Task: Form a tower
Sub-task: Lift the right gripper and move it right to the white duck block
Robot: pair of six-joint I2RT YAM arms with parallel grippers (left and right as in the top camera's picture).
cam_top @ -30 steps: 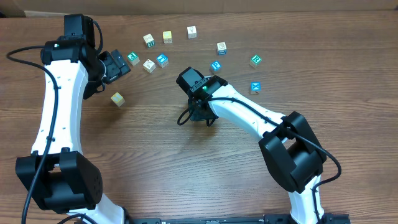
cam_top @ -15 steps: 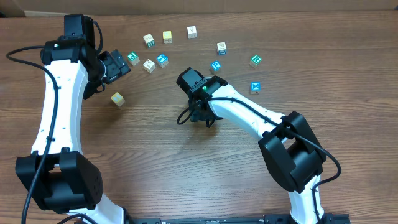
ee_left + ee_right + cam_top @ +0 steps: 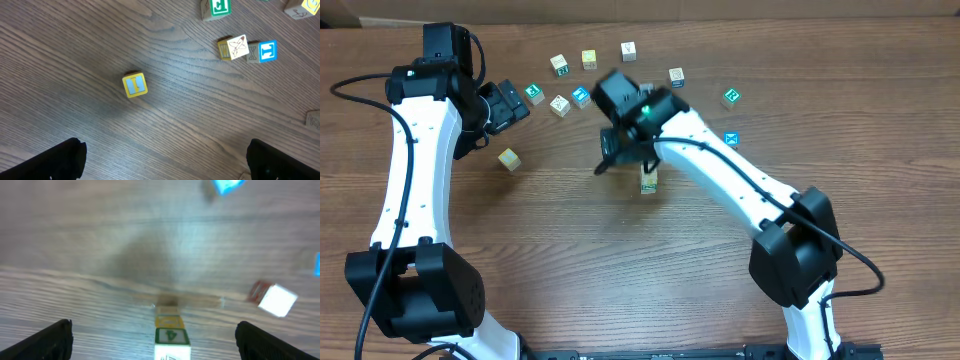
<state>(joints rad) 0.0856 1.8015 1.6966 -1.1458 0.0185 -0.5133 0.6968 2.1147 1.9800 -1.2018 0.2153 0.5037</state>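
On the wooden table (image 3: 570, 250), the tower (image 3: 648, 180) stands pale, green-faced; left gripper (image 3: 165, 152), right gripper (image 3: 153, 326) gape empty.

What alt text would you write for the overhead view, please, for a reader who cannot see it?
A short tower of alphabet cubes stands free near the middle of a wooden table, with the right gripper blurred just beyond it. Loose cubes lie scattered along the far side, and the left gripper hovers beside them.
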